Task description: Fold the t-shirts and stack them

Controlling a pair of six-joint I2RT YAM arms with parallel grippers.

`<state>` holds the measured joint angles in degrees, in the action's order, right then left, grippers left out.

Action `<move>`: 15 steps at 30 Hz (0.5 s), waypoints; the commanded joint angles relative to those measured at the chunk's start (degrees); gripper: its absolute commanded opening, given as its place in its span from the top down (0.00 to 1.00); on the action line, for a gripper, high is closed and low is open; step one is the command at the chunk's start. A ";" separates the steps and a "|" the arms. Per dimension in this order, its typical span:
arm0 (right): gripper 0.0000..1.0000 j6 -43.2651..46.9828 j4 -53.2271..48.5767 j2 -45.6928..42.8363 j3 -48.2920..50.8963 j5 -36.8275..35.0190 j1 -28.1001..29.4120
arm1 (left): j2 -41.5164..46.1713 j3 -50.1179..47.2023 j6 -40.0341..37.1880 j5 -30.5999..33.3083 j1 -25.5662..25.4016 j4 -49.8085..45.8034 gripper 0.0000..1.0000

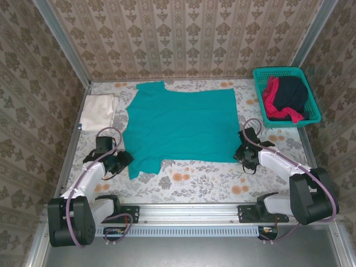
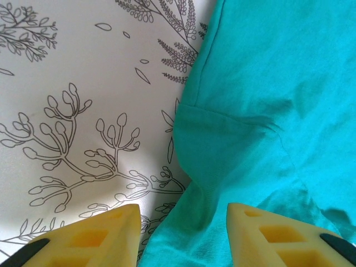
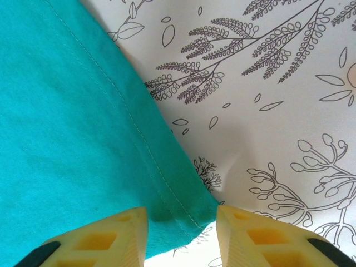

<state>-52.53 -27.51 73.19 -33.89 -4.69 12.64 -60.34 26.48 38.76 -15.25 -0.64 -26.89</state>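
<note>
Both half-open: left gripper (image 2: 181, 217) and right gripper (image 3: 179, 216) straddle flat teal cotton t-shirt (image 1: 181, 125) edges. Risk: right bites only the hem corner; cloth could slip.

Twin grey-and-black arms
Left arm (image 1: 83, 182) and right arm (image 1: 281, 162) have pale grey links, black joints, lilac cables; fingers (image 2: 94, 239) are yellow, black at the outer sides.
</note>
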 commanded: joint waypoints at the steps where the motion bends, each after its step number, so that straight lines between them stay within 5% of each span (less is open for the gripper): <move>1: 0.66 0.19 -2.38 0.28 0.33 -1.55 0.10 | 0.13 0.57 -0.96 -0.99 0.53 0.32 0.54; 8: 0.84 1.11 -2.82 1.60 -0.68 -1.63 0.09 | 0.39 -0.02 -0.66 -1.19 0.43 0.77 0.54; 15: 0.67 1.39 -4.53 1.68 -0.83 -1.37 0.27 | 0.92 -0.13 -0.88 -0.95 0.47 0.60 0.54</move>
<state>-51.31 -28.91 74.35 -33.91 -5.41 12.64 -60.27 26.44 38.76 -15.66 -0.64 -26.50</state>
